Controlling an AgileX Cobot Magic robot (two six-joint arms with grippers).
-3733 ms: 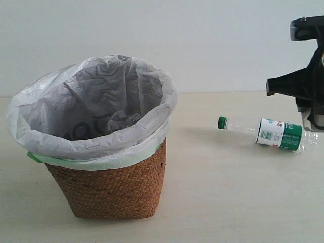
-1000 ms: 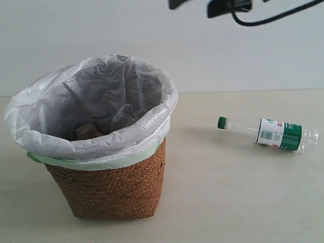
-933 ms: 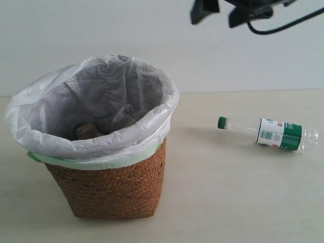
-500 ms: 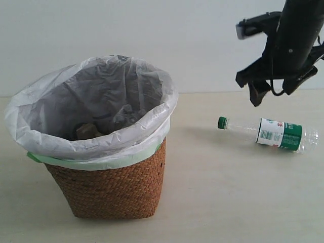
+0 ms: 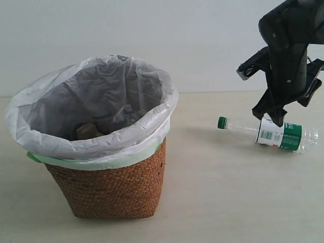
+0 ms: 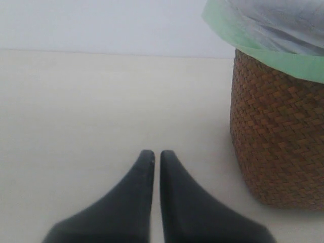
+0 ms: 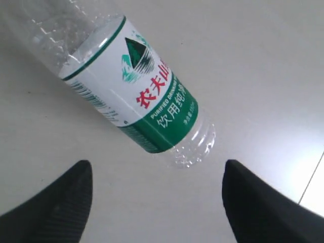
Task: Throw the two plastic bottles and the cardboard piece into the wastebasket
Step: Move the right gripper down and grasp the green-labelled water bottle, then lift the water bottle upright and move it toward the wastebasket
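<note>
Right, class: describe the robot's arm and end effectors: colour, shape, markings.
The left end effector has two matte black fingers tapering to rounded tips; the right end effector looks the same. The right arm is black and blocky. No markings visible.

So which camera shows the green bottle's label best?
The right wrist view: the label is close, its print clear. The exterior view shows the whole green-capped bottle lying small. The left wrist view misses it.

The clear, green-capped bottle [image 5: 283, 136] with a green-white label lies on its side, cap pointing toward the upright brown wicker wastebasket [image 5: 109, 187], which stands well apart, lined with a translucent white bag.
</note>
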